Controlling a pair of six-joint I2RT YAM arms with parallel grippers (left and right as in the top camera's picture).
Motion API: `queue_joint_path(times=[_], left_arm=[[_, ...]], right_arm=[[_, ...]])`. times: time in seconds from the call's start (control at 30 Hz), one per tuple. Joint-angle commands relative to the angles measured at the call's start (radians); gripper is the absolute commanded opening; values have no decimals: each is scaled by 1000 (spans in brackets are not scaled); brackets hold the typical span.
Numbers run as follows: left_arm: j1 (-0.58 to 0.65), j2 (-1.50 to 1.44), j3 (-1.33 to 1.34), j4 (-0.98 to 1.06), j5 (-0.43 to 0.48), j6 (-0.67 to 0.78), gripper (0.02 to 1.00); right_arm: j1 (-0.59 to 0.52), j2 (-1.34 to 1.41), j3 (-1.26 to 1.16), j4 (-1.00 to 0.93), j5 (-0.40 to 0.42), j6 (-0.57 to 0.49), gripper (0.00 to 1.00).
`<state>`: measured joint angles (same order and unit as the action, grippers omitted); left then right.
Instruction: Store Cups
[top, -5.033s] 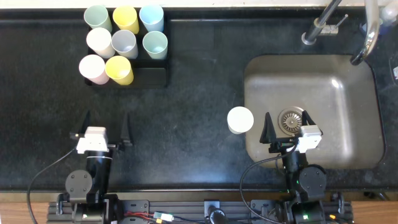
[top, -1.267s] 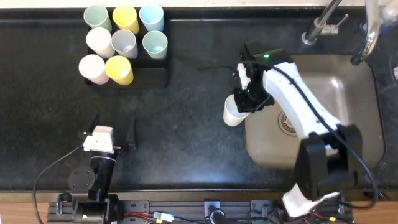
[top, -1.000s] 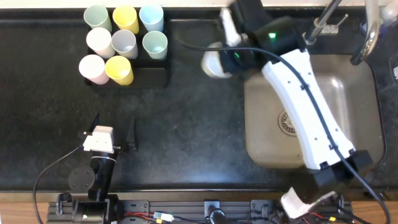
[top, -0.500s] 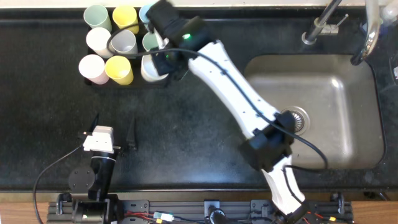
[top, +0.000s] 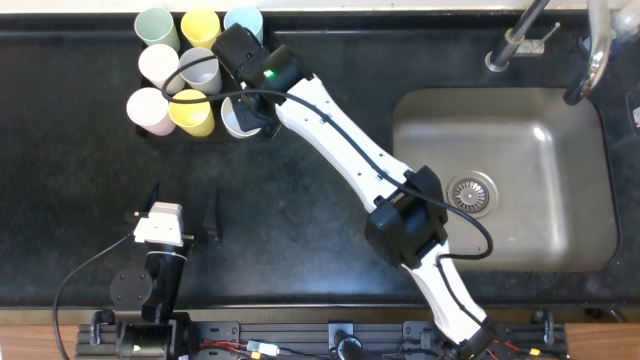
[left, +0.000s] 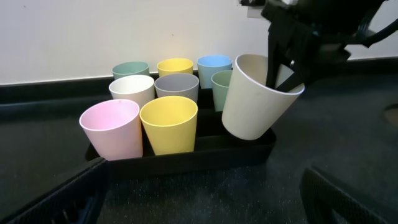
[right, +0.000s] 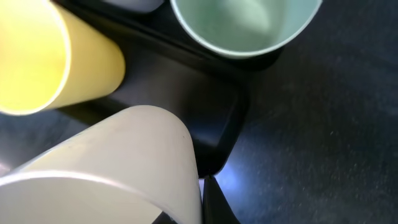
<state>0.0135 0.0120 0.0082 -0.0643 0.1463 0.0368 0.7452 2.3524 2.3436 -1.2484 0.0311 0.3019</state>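
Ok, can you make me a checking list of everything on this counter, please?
Surface: black speckled countertop.
Job's things: eight pastel plastic cups in a black tray; cream plastic cup tilted over its empty corner.
Clutter: nothing seen.
Grippers: right jaws shut on the cream cup's rim; left jaws open, near the front edge.
Cables: black cable along the right arm.
Surroundings: steel sink, faucet.

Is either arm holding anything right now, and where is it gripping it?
The right end effector holds the white cup by its rim. The left end effector holds nothing.
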Motion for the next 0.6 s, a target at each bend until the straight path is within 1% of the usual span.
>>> queue_joint_path(times=[0.03, 0.3, 0.6], left_arm=[[-3, -9, 0, -3, 10, 15, 1000], [-3, -9, 0, -3, 11, 15, 1000], [-3, -9, 0, -3, 10, 15, 1000]], right_arm=[[1, 15, 21, 17, 45, 16, 42], [1, 46, 19, 25, 48, 19, 45], [0, 52, 17, 29, 49, 51, 42]])
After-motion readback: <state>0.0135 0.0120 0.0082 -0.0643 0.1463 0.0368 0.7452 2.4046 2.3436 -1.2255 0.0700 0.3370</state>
